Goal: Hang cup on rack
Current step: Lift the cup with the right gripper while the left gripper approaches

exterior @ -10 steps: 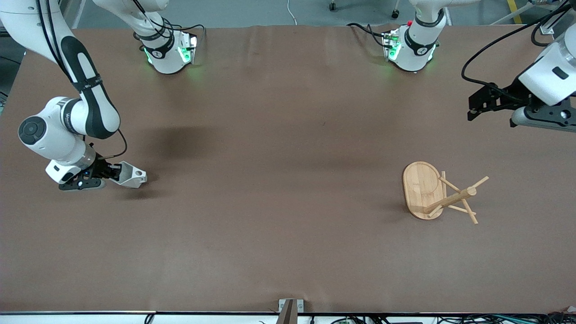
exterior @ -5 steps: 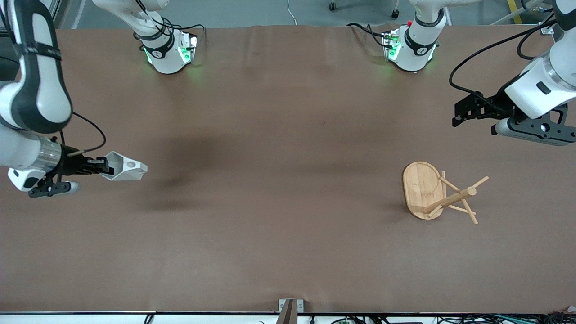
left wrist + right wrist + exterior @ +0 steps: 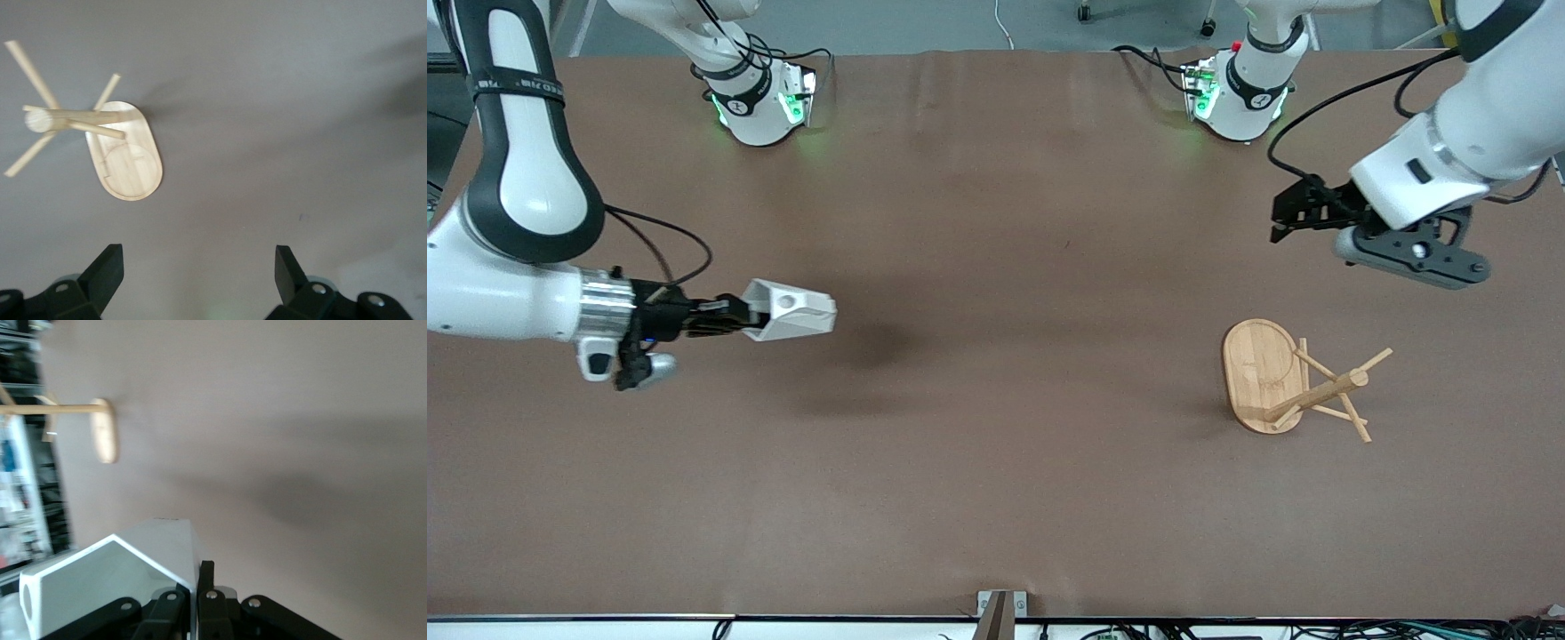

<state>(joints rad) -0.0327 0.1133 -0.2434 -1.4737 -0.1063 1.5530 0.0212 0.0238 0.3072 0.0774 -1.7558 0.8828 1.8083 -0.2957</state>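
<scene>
The right tool is clamped on one wall of the small matte white cup with faceted sides, carrying it on its side in the air over the brown bench toward the right arm's end; the cup's shadow on the bench below shows it is clear of the surface. The blocky handle with its round hole faces up toward the front camera. The light bamboo mug rack with an oval base, central post and thin angled pegs stands well apart, toward the left arm's end of the bench. The left tool hangs over the bench close by the rack with its fingers spread apart and nothing in them.

The step in hand looks like carrying the cup across to the rack. To do it well, the cup should travel high enough to clear the peg tips, and the wrist should turn so that the handle's hole lines up with one upward-slanting peg. The approach should run along that peg's axis, since a sideways knock could tip the light rack. The free left tool could steady the base.
</scene>
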